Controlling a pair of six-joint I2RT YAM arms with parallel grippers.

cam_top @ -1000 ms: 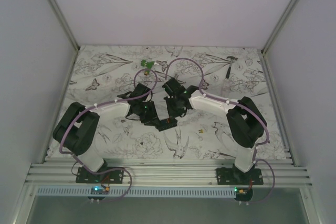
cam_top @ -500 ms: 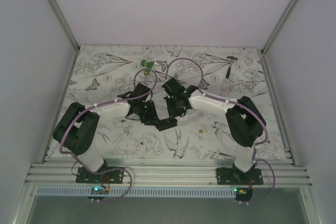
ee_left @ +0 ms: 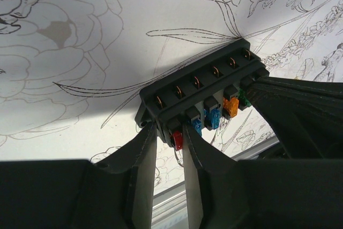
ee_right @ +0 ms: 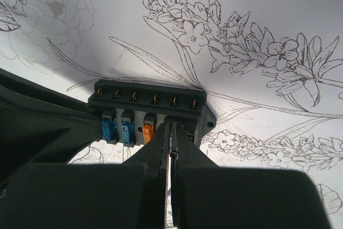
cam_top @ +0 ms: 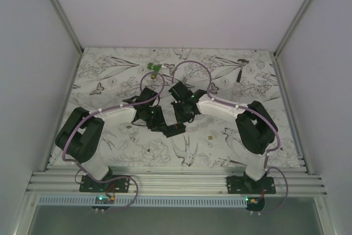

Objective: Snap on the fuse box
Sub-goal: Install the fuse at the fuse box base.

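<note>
Progress, judged: fuse box (cam_top: pixel 175 130) lies on the floral bench (cam_top: pixel 110 75) near its middle, fuses exposed. In the left wrist view red fuse (ee_left: pixel 177 140), two blue, orange fuse (ee_left: pixel 230 106) and a green one sit in a row. No cover shows on it, so the snap looks not yet made, with both arms in at the box. At left, left tool (ee_left: pixel 170 132) meets the box's red-fuse end, fingers part-way apart astride that fuse; cannot tell whether they clamp or merely bracket it. Box sits between the two tools. At right, right tool (ee_right: pixel 170 127) is clenched, fingers pressed together, nothing seen between them, tips against the box face just beside the orange fuse
</note>
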